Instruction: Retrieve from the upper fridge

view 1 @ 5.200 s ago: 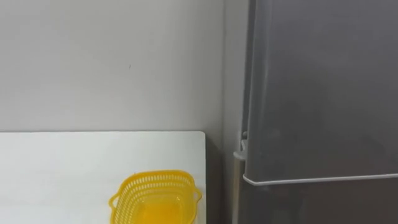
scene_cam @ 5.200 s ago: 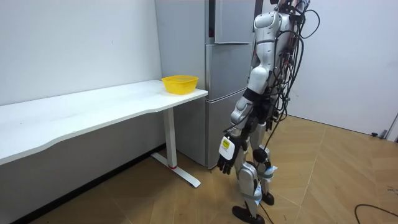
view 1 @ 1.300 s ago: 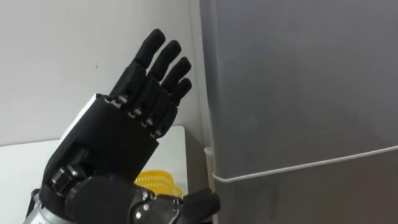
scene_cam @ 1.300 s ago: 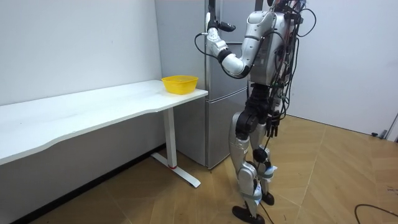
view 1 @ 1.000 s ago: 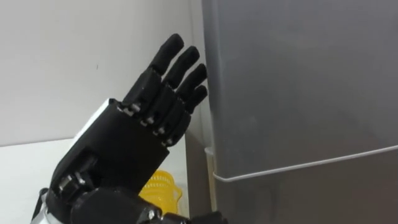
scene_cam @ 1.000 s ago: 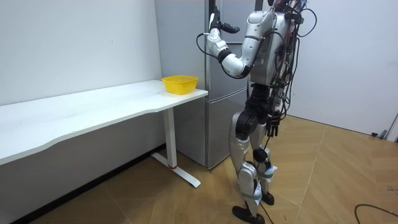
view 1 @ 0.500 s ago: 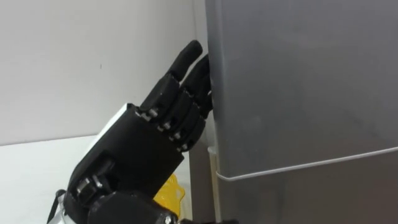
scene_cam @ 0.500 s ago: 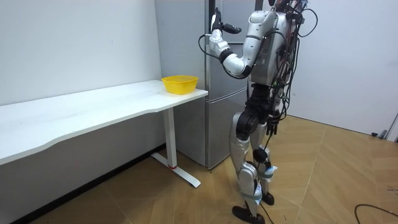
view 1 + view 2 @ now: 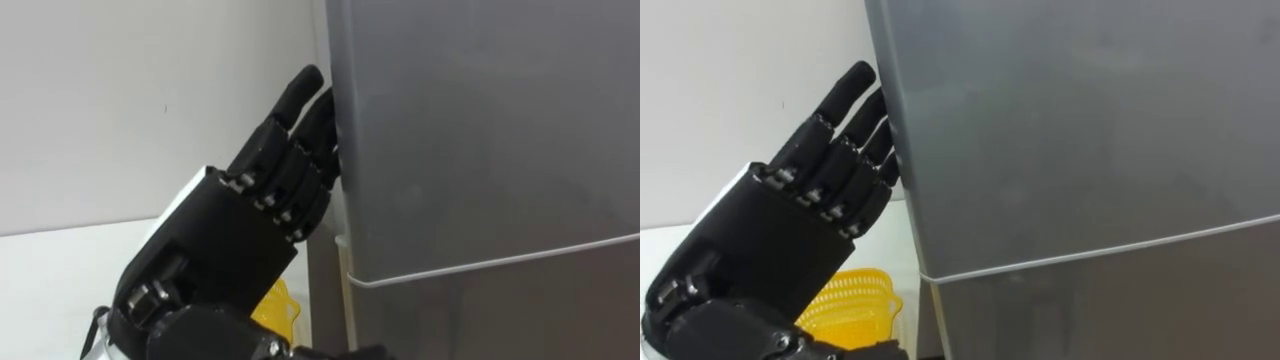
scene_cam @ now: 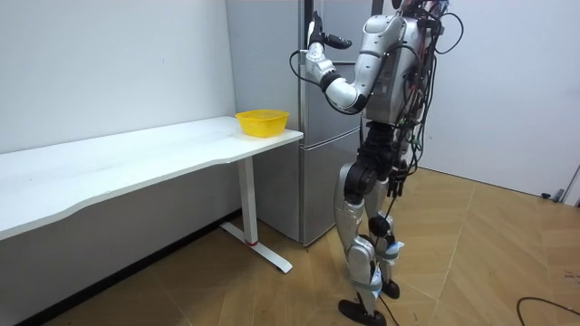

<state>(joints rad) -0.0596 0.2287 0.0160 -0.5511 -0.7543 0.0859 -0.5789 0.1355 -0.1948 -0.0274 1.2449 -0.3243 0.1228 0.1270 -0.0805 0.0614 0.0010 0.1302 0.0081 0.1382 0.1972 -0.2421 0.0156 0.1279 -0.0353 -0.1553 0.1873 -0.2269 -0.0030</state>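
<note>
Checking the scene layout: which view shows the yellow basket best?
The room view: the yellow basket stands whole on the white table beside the fridge. In both eye views the left hand covers part of it.

The left hand (image 9: 235,250), hanging beside the thigh in the earliest room view, is now reaching up at head height to the left edge of the upper fridge door (image 9: 480,130); its straight fingers (image 9: 300,90), standing clear of the door earlier, are resting against that edge, the lower tips slipping out of sight behind it; the head camera is shifting too, so the door is taking up more of the eye views; the yellow basket (image 9: 272,305), plainly seen at first, is being covered by the raised hand, only a sliver peeking out below it.
</note>
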